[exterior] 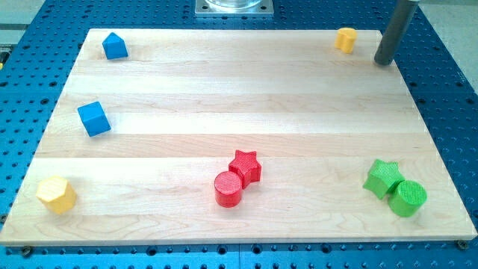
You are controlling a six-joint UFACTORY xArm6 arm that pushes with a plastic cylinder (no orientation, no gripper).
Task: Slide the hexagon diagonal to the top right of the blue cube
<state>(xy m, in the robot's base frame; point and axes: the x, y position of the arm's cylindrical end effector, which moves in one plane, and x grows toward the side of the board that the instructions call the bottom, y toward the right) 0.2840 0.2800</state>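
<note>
A yellow hexagon [57, 195] lies near the board's bottom left corner. A blue cube [94, 119] lies above it at the view's left, well apart from it. My tip [384, 62] is at the view's top right, near the board's right edge, far from both. A small yellow heart-shaped block lies just left of my tip, not touching it.
A blue house-shaped block [114, 46] lies at the top left. A red star [245, 167] touches a red cylinder [228, 189] at bottom centre. A green star [383, 178] touches a green cylinder [408, 199] at bottom right. The wooden board [246, 97] lies on a blue perforated table.
</note>
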